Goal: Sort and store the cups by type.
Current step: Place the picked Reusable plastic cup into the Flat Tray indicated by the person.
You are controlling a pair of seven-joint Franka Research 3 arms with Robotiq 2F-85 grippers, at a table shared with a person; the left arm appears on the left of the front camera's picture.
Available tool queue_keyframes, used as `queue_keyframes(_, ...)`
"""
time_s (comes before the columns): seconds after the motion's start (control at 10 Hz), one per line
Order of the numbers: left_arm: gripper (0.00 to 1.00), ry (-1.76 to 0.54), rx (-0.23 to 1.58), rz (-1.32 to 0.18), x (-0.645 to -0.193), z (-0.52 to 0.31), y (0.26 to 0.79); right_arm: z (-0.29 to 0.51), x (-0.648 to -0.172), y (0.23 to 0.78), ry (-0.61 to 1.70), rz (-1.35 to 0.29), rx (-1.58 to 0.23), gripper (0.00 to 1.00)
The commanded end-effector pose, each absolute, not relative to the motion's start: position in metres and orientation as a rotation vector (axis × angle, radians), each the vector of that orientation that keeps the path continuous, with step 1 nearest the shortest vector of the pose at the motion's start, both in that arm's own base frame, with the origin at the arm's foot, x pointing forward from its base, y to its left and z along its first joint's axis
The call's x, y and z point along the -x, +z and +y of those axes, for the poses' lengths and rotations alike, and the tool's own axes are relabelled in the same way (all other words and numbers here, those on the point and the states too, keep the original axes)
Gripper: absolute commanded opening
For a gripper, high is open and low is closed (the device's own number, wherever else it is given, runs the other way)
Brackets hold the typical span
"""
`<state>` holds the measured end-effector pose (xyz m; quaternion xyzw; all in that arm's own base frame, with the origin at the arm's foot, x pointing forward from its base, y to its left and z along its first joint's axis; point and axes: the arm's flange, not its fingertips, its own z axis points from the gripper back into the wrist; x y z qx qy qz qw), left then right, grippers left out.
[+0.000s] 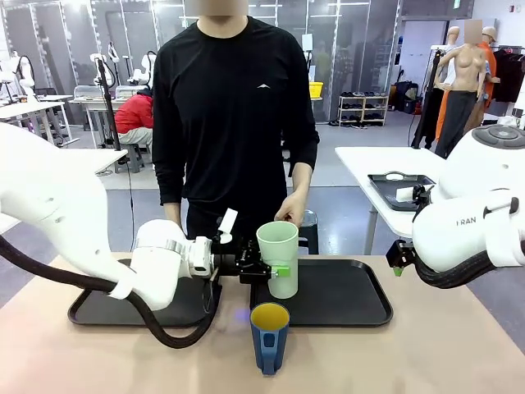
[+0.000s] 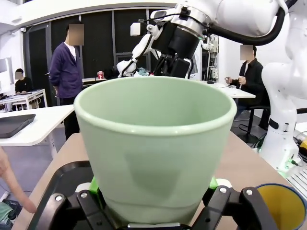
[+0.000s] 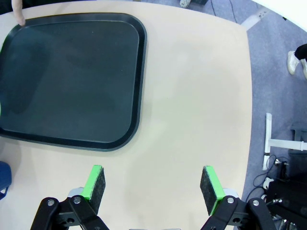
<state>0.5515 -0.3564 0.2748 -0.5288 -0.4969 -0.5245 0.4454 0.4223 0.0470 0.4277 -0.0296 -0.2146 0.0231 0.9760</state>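
**Left hand clamped on the mint tumbler; right hand spread wide**

Stretched out sideways from the robot's left side, the left hand has its green pads pressed on opposite sides of the pale mint-green tumbler, low on its wall near the base. The tumbler is held upright, mouth up, at the left edge of the right-hand black tray. Whether its base rests on that tray or is just off it cannot be told. A second black tray lies just beside it to the left, partly under the arm.

The dark blue mug stands on the tan surface in front of the trays. It is near the tumbler but apart from it, yellow inside, with its handle turned toward the camera. The person's hand hangs just behind the tumbler's rim; contact cannot be judged.

The right hand hovers over bare surface beside the right tray's outer edge, holding nothing, its own green pads set far apart.

Readable writing is scant. The letters "FRAN" show on the right arm's white shell, with the rest of the word turned out of view. A small white emblem sits on the chest of the person's black shirt, too small to read.
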Motion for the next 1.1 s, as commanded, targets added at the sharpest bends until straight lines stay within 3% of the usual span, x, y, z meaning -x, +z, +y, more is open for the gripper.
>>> queue_keyframes(0.0,0.86,-1.273,1.303,-1.248,-0.561,-0.37,0.268,0.046,-0.423,0.427,0.046,-0.431,0.059,1.0)
queue_keyframes(0.6,0.86,-1.288,1.316,-1.228,-0.556,-0.362,0.263,0.046,-0.423,0.427,0.046,-0.431,0.059,1.0)
queue_keyframes(1.0,0.86,-1.278,1.242,-1.323,-0.576,-0.384,0.244,0.046,-0.423,0.427,0.046,-0.431,0.059,1.0)
